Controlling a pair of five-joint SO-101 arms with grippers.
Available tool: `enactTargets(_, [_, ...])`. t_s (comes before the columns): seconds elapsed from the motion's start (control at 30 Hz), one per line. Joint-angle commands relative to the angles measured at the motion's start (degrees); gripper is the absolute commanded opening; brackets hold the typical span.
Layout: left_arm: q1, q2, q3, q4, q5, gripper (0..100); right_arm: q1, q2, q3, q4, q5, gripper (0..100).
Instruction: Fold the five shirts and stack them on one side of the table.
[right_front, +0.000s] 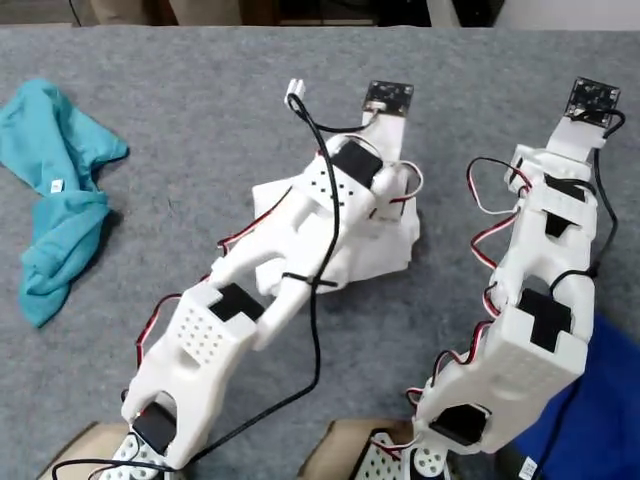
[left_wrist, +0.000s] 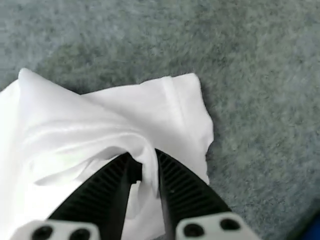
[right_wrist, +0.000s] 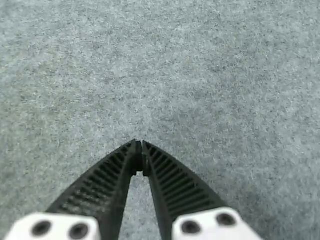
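A crumpled white shirt (right_front: 395, 245) lies at the middle of the grey table, mostly under my left arm (right_front: 300, 240). In the left wrist view my left gripper (left_wrist: 145, 159) is shut on a raised fold of this white shirt (left_wrist: 100, 115), whose hem corner spreads flat on the felt beyond the fingertips. My right arm (right_front: 545, 250) stretches toward the far right of the table. Its gripper (right_wrist: 139, 145) is shut with nothing in it, hanging over bare grey felt.
A teal shirt (right_front: 60, 190) lies bunched at the left edge of the table. A blue shirt (right_front: 605, 400) lies at the near right corner beside the right arm's base. Bare felt (right_front: 200, 120) spreads across the far side.
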Motion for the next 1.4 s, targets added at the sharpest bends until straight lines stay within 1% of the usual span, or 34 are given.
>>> enactTargets(0.0, [2.90,-0.66,-2.90,-2.02,0.53,2,1.19,-0.31,-3.21,-0.79,-0.53,1.5])
enactTargets(0.07, [2.99,-0.66,-2.90,-2.29,0.53,2,1.19,-0.31,-3.21,-0.79,-0.53,1.5])
enactTargets(0.27, [3.16,-0.66,-2.90,-6.59,0.53,2,1.10,-0.31,-3.82,0.79,-0.26,1.5])
enactTargets(0.37, [3.08,-0.40,-2.37,-7.21,0.70,2,1.10,0.13,-5.49,2.64,-0.44,1.5])
enactTargets(0.4, [2.90,0.04,-2.73,-7.03,1.76,3,1.10,0.13,-5.49,2.64,-0.53,1.6])
enactTargets(0.47, [2.64,0.57,-2.81,-6.86,4.66,7,1.10,0.13,-5.49,2.73,-0.53,1.6])
enactTargets(0.63, [1.67,0.57,-3.16,-5.98,12.31,24,1.10,0.13,-5.76,4.04,-0.53,1.6])
enactTargets(0.67, [1.41,0.22,-4.40,-4.75,13.63,26,1.10,0.13,-5.76,3.96,-0.53,1.6])
enactTargets(0.73, [0.18,-0.31,-8.18,-0.79,14.86,26,1.10,0.13,-5.76,3.96,-0.53,1.6])
enactTargets(0.8, [-1.49,-0.40,-12.13,2.99,14.68,26,1.01,0.13,-5.76,4.04,-0.35,1.6])
enactTargets(0.9, [-6.68,-0.57,-18.29,9.23,11.87,26,0.92,0.13,-5.76,4.04,-0.18,1.6])
enactTargets(0.93, [-9.05,-0.31,-20.04,11.43,11.43,24,0.57,0.13,-5.76,4.04,-0.18,1.6])
enactTargets(1.0, [-13.54,-0.13,-21.98,15.21,11.08,17,0.04,0.13,-5.76,4.22,-0.09,1.6])
enactTargets(1.1, [-19.78,1.36,-19.60,17.67,10.99,3,-0.22,0.04,-5.76,4.22,0.09,1.6])
enactTargets(1.13, [-21.89,2.15,-18.29,18.29,10.20,1,-0.22,0.04,-5.76,4.22,0.79,1.6])
enactTargets(1.17, [-23.74,3.21,-17.14,19.25,8.70,3,-0.84,0.04,-5.76,4.31,1.85,1.6])
enactTargets(1.23, [-27.25,4.97,-14.95,20.92,6.86,2,-2.68,-0.31,-5.32,5.10,4.66,1.6])
enactTargets(1.3, [-29.98,7.16,-12.48,21.89,6.15,2,-4.09,-1.63,-6.29,9.93,6.51,1.4])
enactTargets(1.37, [-31.91,9.63,-10.46,21.89,5.63,2,-5.76,-7.25,-8.22,16.88,5.63,1.2])
